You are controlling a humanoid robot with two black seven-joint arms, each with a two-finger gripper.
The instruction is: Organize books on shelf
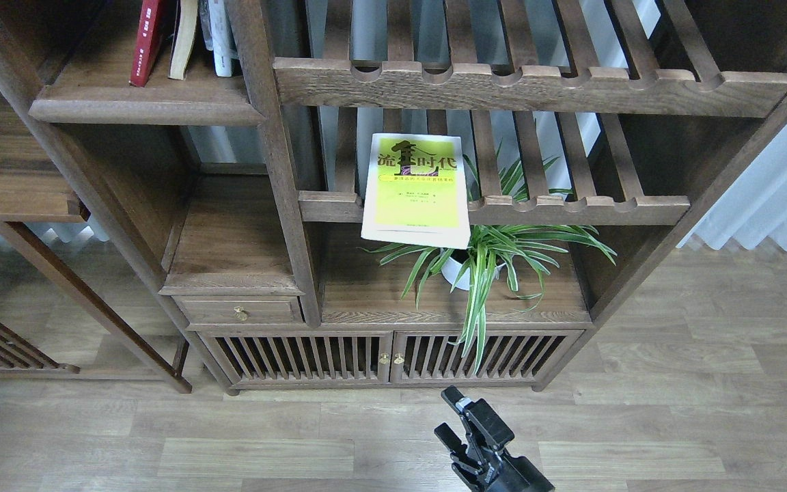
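Low over the floor my right gripper hangs with its fingers parted, holding nothing; my left is out of view. Yellow-green book lies flat on the slatted rack, overhanging its rail; likely my next pick for the shelf, where the dark red book stands upright.

Red book and neighbouring spines on plank shelf cut off by top edge. Plant pot half hidden behind leaves, yellow-green book. Right gripper: arm cropped at bottom.
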